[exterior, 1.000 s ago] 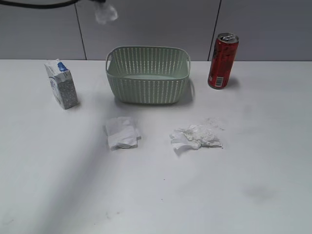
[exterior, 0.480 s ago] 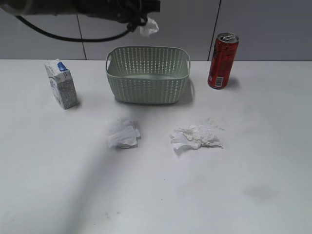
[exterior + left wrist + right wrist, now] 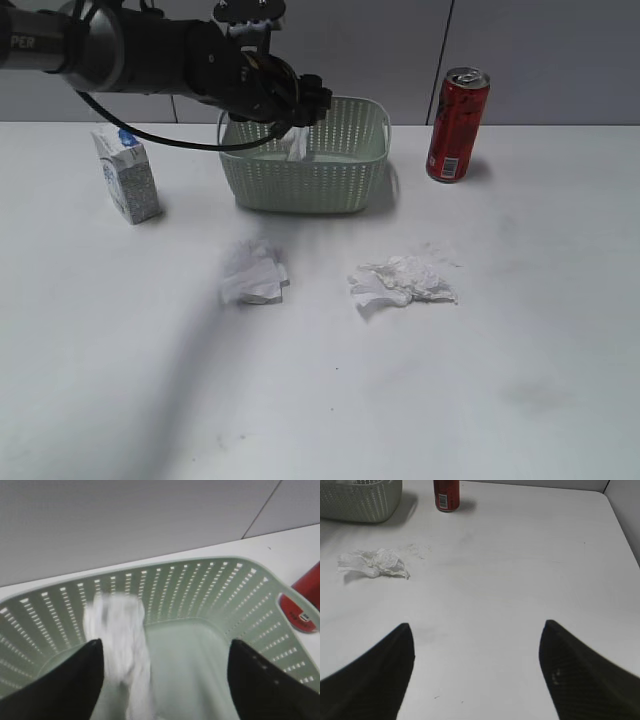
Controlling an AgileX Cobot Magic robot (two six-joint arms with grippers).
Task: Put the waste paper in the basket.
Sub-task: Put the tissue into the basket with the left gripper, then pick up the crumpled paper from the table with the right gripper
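Note:
The pale green basket (image 3: pixel 310 180) stands at the back middle of the table. My left gripper (image 3: pixel 300 105) hangs over its rim, open wide. An elongated waste paper wad (image 3: pixel 297 143) is loose and blurred inside the basket, beside the left finger in the left wrist view (image 3: pixel 117 630); the gripper (image 3: pixel 165 642) is above the basket floor (image 3: pixel 200 590). A flatter wad (image 3: pixel 252 272) and a ragged wad (image 3: pixel 400 280) lie on the table in front of the basket. My right gripper (image 3: pixel 476 625) is open and empty over bare table, with the ragged wad (image 3: pixel 372 562) ahead on its left.
A white-and-blue carton (image 3: pixel 127 172) stands left of the basket. A red can (image 3: pixel 457 125) stands right of it and also shows in the right wrist view (image 3: pixel 446 492). A grey wall runs behind the table.
My left arm has come in from the upper left and lowered over the basket. The wad it carried has left the jaws and is dropping into the basket.

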